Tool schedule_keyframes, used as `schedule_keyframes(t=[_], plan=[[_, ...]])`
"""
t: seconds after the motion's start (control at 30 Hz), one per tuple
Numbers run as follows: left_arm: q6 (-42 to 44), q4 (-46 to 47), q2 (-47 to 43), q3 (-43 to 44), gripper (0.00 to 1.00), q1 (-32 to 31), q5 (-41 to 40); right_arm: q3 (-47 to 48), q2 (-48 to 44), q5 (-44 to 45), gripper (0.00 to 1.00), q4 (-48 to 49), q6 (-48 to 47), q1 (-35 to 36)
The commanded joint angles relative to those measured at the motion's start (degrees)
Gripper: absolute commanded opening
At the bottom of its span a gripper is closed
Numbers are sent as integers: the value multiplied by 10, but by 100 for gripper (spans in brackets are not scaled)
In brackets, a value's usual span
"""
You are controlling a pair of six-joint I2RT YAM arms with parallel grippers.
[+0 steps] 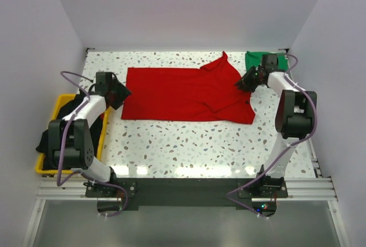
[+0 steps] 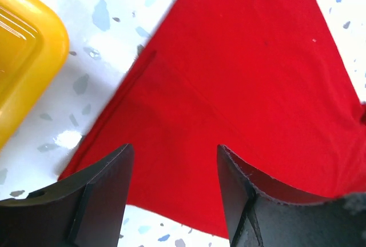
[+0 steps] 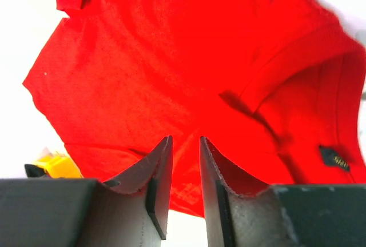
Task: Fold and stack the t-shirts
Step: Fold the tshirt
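**A:** What is the setting?

**B:** A white speckled tabletop (image 1: 189,144) closed in by plain pale walls (image 1: 189,7), with both arms bolted at its near edge.

**A:** What sits furthest left?

**B:** A yellow bin (image 1: 59,99) at the tabletop's left edge. A black t-shirt (image 1: 46,138) is bunched inside it and laps over the outer rim, partly hidden by the left arm.

**A:** And the left tool (image 2: 174,155)?

**B:** It hangs just beside the bin, over the left edge of the red t-shirt (image 1: 183,95). Its fingers stand wide apart with nothing between them. The wrist view shows flat red cloth beneath them. They do not touch the cloth.

**A:** How does the red t-shirt lie?

**B:** It is spread across the middle of the tabletop. Its left part is smooth and nearly rectangular, and its right part is rumpled. One sleeve (image 1: 221,64) points toward the far edge.

**A:** Then the right tool (image 3: 185,141)?

**B:** It is at the shirt's right edge. Its fingers are parted only by a narrow slit, and no cloth is pinched in it. In its wrist view the red cloth lies beyond the tips, and the collar with a small dark label (image 3: 333,158) lies off to the right.

**A:** Anything further right?

**B:** A green t-shirt (image 1: 255,59) lies in the far right corner, partly covered by the right arm's wrist. It is near the red sleeve but apart from it.
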Motion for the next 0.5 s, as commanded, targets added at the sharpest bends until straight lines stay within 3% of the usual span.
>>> schedule_keyframes(t=[0.0, 0.13, 0.37, 0.47], plan=[[-4, 52, -56, -51, 65, -13, 41, 40, -6, 17, 33, -20, -38, 0], [-18, 71, -61, -76, 65, -30, 57, 5, -58, 39, 34, -15, -41, 13], [-46, 87, -74, -113, 57, -58, 58, -219, -238, 117, 34, 36, -22, 30], [-61, 115, -86, -141, 55, -58, 49, -271, -282, 182, 33, 30, -41, 29]])
